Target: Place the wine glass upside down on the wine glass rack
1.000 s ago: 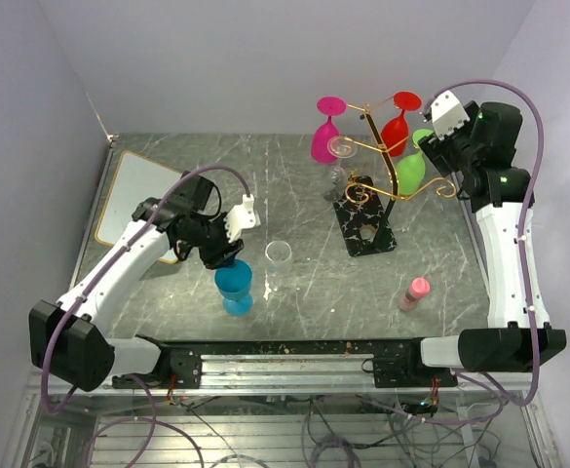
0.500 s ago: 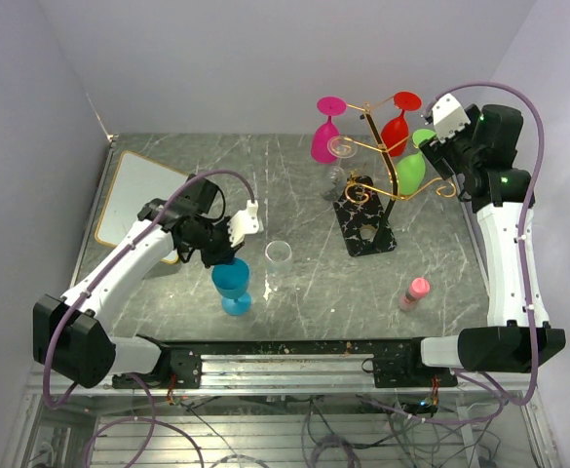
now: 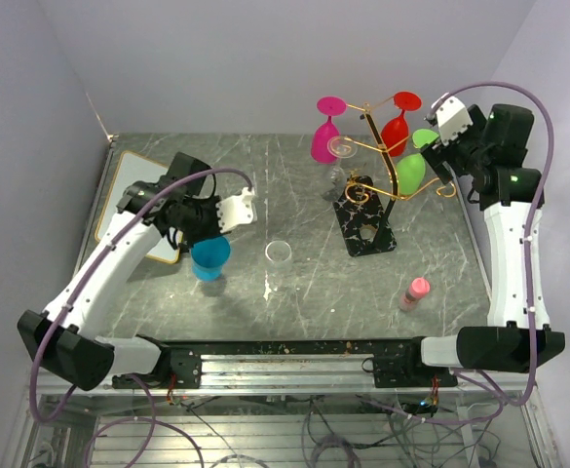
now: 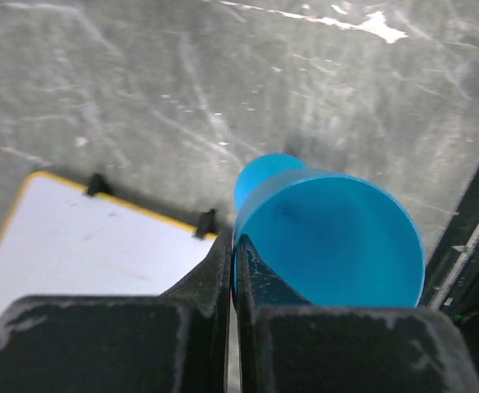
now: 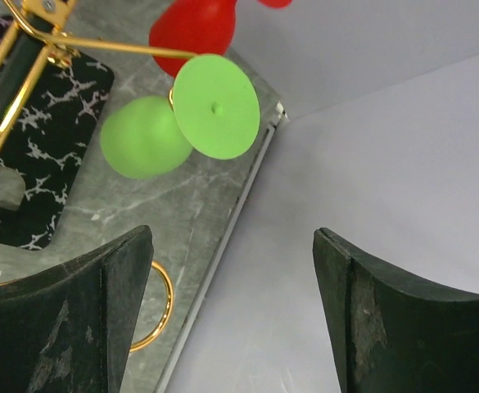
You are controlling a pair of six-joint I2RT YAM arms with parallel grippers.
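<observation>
While the left pincer (image 4: 232, 246) pinches the blue glass (image 4: 329, 237) by its rim, the right pincer (image 5: 231, 237) gapes empty near the green glass (image 5: 145, 137) on the rack (image 3: 382, 237).

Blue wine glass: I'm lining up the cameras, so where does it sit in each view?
Top external: blue wine glass left of centre.
Left wrist: lower right, its rim pinched by the left fingers.
Right wrist: not in view.
Shared landmark: grey marbled table, seen in all three.
</observation>
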